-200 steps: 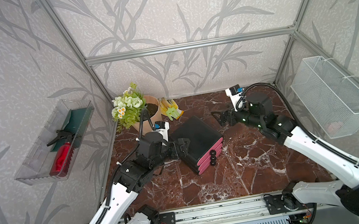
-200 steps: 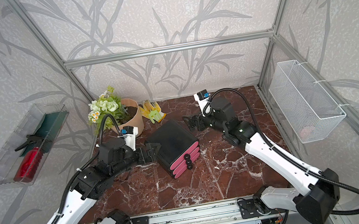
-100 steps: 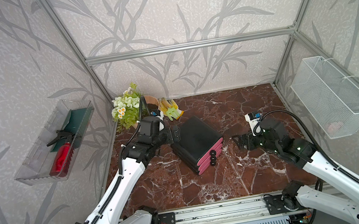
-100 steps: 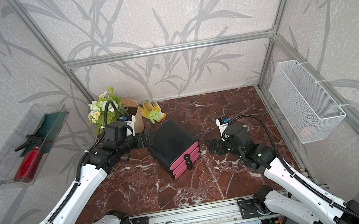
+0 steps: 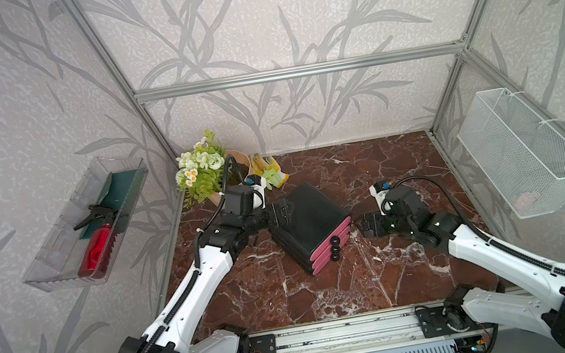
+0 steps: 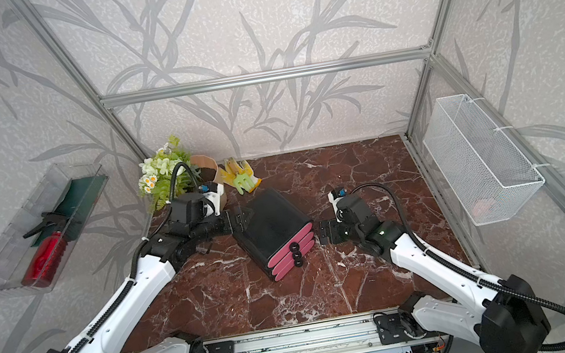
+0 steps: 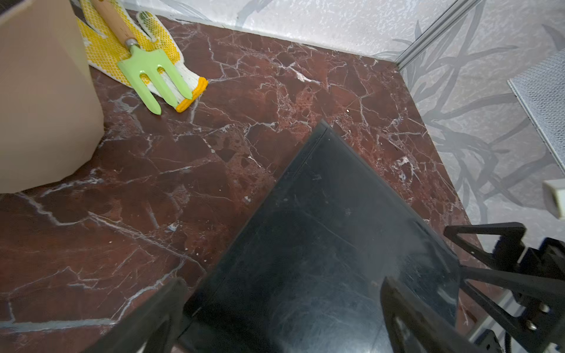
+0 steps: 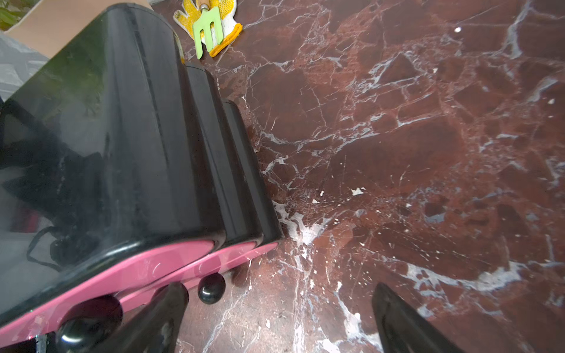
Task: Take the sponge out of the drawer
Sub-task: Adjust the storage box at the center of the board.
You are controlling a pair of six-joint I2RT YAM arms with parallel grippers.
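- hovering with right gripper [image 5: 365,226] spread, empty, nearer arm; knobs [image 5: 334,248] just to its left on the drawer unit [image 5: 308,215]
- flanking rear corner with left gripper [image 5: 283,212], spread, empty

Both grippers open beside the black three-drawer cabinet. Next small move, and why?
Probably ease the right gripper onto a round black knob: all three pink drawer fronts look shut, no sponge shows, and the left gripper sits at the black cabinet's rear corner.
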